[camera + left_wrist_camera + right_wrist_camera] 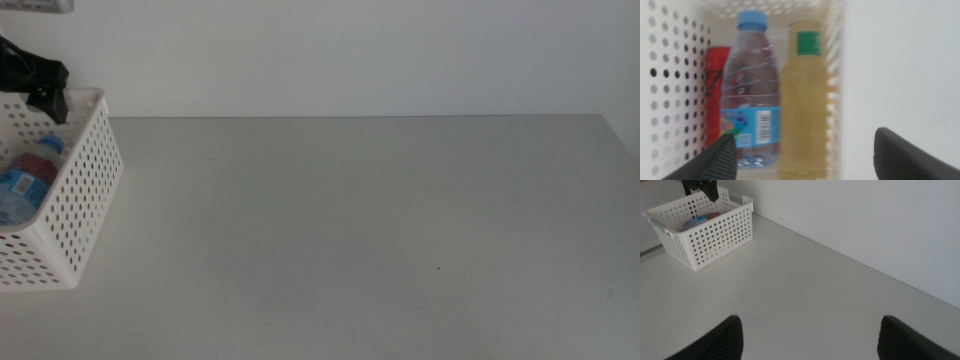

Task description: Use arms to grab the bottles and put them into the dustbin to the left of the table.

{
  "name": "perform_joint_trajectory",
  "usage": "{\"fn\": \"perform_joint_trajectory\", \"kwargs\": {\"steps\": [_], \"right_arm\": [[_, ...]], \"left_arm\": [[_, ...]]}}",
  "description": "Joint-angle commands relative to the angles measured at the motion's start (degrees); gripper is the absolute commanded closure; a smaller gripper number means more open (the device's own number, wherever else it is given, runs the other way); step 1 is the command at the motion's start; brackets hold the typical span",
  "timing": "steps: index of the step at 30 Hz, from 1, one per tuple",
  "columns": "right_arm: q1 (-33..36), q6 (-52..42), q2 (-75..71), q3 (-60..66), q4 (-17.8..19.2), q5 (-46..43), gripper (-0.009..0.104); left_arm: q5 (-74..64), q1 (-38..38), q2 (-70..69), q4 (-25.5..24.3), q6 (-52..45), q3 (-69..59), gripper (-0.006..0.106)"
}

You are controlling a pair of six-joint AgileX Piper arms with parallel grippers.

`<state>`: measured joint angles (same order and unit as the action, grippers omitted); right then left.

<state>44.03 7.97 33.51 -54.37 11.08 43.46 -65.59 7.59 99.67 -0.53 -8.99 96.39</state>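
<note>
The left gripper [45,90] hangs over the far rim of the dustbin [85,190], jaws spread wide w/ nothing between them; in the left wrist view one jaw sits over the dustbin interior, the other over bare table [900,65] outside the wall. Directly below it, inside the dustbin, three items lie side by side. Nearest the wall under the gripper's span is the tea bottle [802,105]: yellow-amber liquid, green label band near the neck; its cap end is washed out, so cap colour is hard to call. Next over is the water bottle [750,95]: clear ribbed plastic, light-blue cap, blue label w/ a barcode. Beyond that, against the opposite perforated wall, is the soda can [715,95]: red, slim, mostly hidden behind the water bottle. From the middle view only the water bottle's cap and label plus a bit of red show above the rim.

The dustbin is white plastic, rectangular, walls full of round holes, slot handle at the rim, sitting at the table's left end.

The right gripper [810,335] is well apart from the dustbin, over open light-grey tabletop, jaws also spread apart and holding nothing; it's out of the middle view.
</note>
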Motion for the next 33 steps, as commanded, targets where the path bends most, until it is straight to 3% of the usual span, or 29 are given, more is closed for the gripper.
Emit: {"fn": "perform_joint_trajectory", "kwargs": {"steps": [1,10,15,21,33], "right_arm": [[-0.09,-0.29,0.44,-1.88,1.29,-3.95,0.02],[-0.09,-0.29,0.44,-1.88,1.29,-3.95,0.02],[-0.09,-0.29,0.44,-1.88,1.29,-3.95,0.02],[-0.09,-0.29,0.44,-1.88,1.29,-3.95,0.02],[-0.09,-0.29,0.44,-1.88,1.29,-3.95,0.02]], "left_arm": [[0.8,-2.09,-5.97,2.81,-0.59,1.85,0.007],[0.42,-11.76,-16.08,3.11,-1.41,-1.39,0.007],[13.74,-16.04,-27.44,1.53,-0.62,-15.2,0.007],[26.98,-16.14,-39.36,1.15,1.95,-30.15,0.007],[26.9,-16.14,-48.17,1.16,4.03,-32.51,0.007]]}}
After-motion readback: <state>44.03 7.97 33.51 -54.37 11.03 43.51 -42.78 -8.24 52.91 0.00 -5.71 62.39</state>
